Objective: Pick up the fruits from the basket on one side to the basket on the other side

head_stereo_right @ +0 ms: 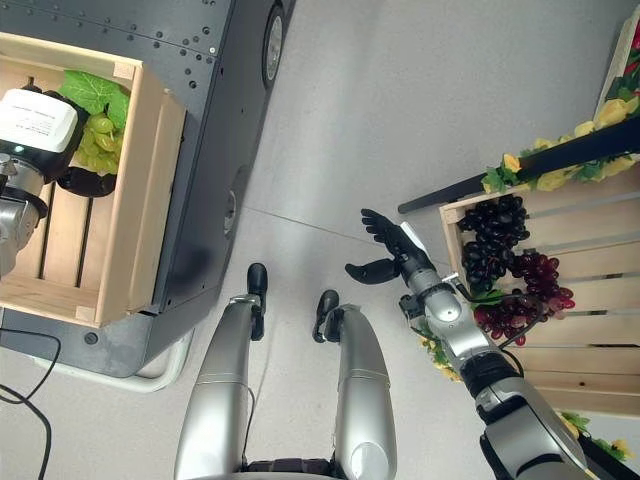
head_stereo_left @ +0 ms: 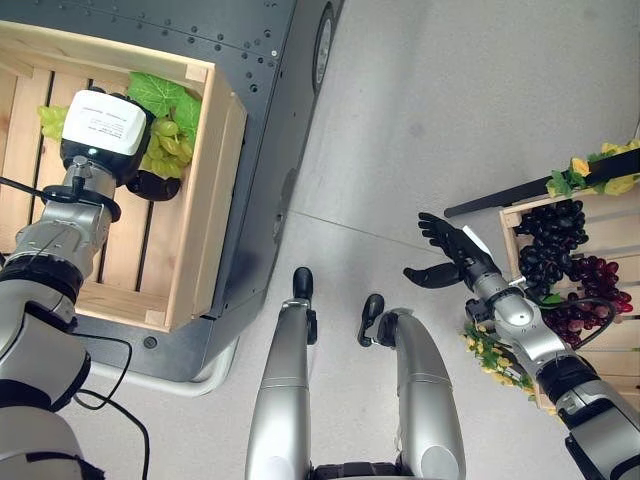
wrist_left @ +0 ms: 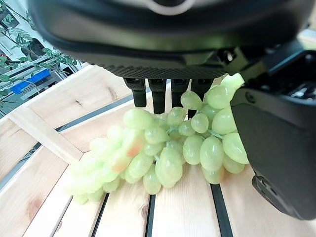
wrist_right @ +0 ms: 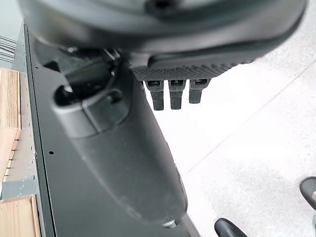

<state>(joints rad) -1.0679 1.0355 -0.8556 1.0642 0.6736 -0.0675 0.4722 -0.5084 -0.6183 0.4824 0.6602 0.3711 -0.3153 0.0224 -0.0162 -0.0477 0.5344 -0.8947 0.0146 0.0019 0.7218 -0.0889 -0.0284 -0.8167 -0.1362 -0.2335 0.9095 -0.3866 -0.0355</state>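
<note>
Knobbly green grapes [wrist_left: 163, 158] (slatted wood crate [head_stereo_left: 215, 200])

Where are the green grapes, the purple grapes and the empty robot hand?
green grapes [wrist_left: 163, 153], left wrist view, middle of the bunch
purple grapes [head_stereo_left: 550, 245], left eye view, dark cluster's middle
right robot hand [head_stereo_left: 455, 255], left eye view, palm

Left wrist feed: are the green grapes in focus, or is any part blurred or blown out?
Left wrist view: the green grapes near the left hand are sharp; the bunch's far end looks soft and washed out. Left eye view: the wooden crate is evenly lit, without glare.
</note>
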